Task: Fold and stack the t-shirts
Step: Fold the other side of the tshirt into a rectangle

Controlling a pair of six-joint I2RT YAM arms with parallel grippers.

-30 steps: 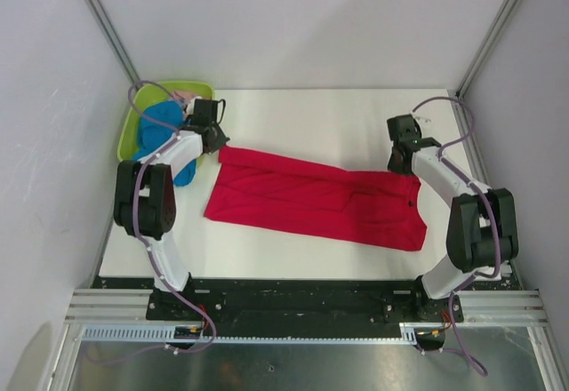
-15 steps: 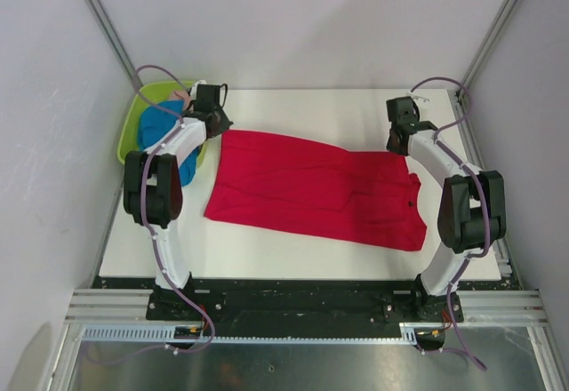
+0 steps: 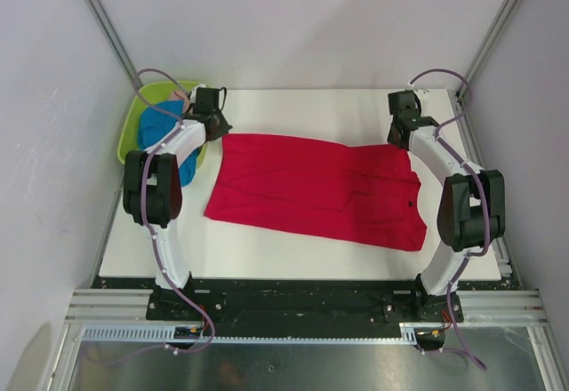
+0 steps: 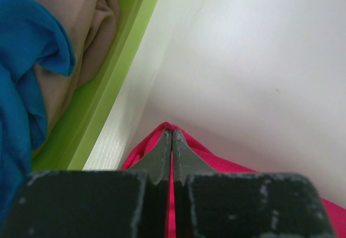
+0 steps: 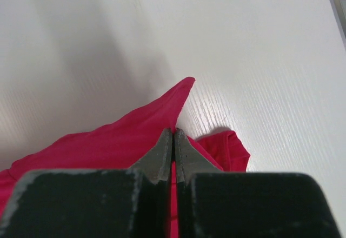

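Observation:
The red t-shirt point(image 3: 316, 187) lies spread across the white table. My left gripper point(image 3: 219, 131) is shut on its far left corner point(image 4: 162, 132). My right gripper point(image 3: 402, 138) is shut on its far right edge point(image 5: 135, 130), with a red flap beside it. The blue t-shirt point(image 3: 160, 129) hangs over the lime-green basket point(image 3: 132, 124); it also shows in the left wrist view point(image 4: 21, 86). The pale pink t-shirt point(image 4: 92, 21) lies in the basket behind the blue one, mostly hidden in the top view.
The white table point(image 3: 293, 111) has bare surface beyond the red shirt. The green basket rim point(image 4: 113, 81) runs close to my left gripper. Enclosure walls and metal posts point(image 3: 498, 27) stand on both sides.
Both grippers have moved away from the bases, pulling the red shirt's far edge with them. The shirt now lies wider and flatter. The left arm is still beside the basket.

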